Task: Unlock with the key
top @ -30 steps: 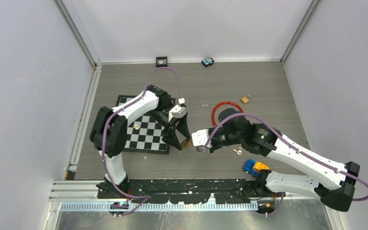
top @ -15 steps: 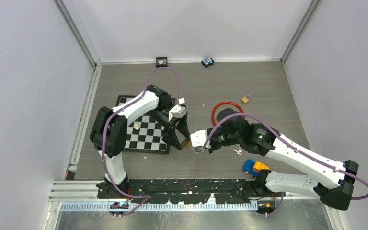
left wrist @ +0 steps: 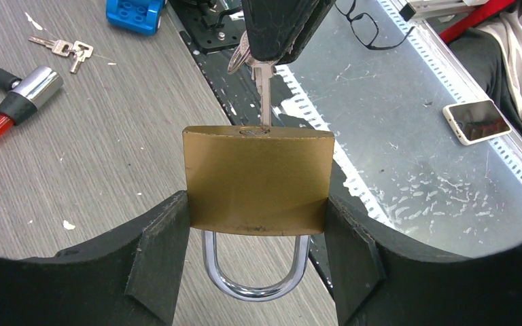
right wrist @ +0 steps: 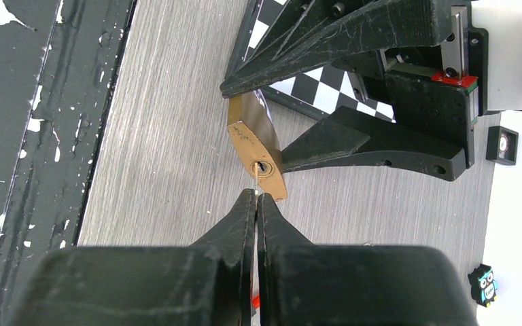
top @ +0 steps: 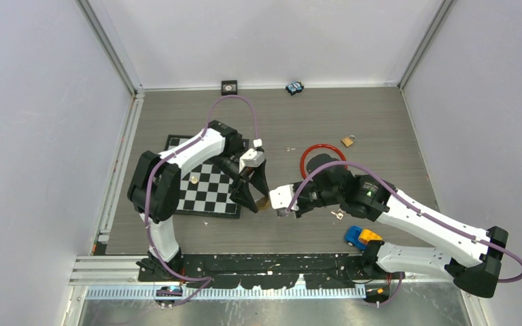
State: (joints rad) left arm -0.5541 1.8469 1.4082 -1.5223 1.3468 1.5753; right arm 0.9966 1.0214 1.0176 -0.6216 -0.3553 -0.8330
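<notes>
My left gripper (left wrist: 258, 258) is shut on a brass padlock (left wrist: 257, 178), gripping its body by both sides, with the silver shackle (left wrist: 255, 272) closed and pointing toward the wrist. In the top view the padlock (top: 264, 202) sits between the two arms. My right gripper (right wrist: 256, 198) is shut on a silver key (left wrist: 264, 92), whose tip sits in the keyhole (right wrist: 263, 167) on the padlock's bottom face. The key is seen edge-on in the right wrist view. In the top view the right gripper (top: 284, 210) is just right of the padlock.
A checkerboard (top: 207, 187) lies under the left arm. A red cable lock (top: 318, 153), a small padlock (top: 347, 140), spare keys (top: 338, 214) and a blue and yellow toy (top: 360, 237) lie to the right. A black box (top: 228, 86) and an owl figure (top: 294, 87) sit at the back wall.
Almost nothing has moved. The right arm has shifted very slightly, with the key still at the padlock's keyhole.
</notes>
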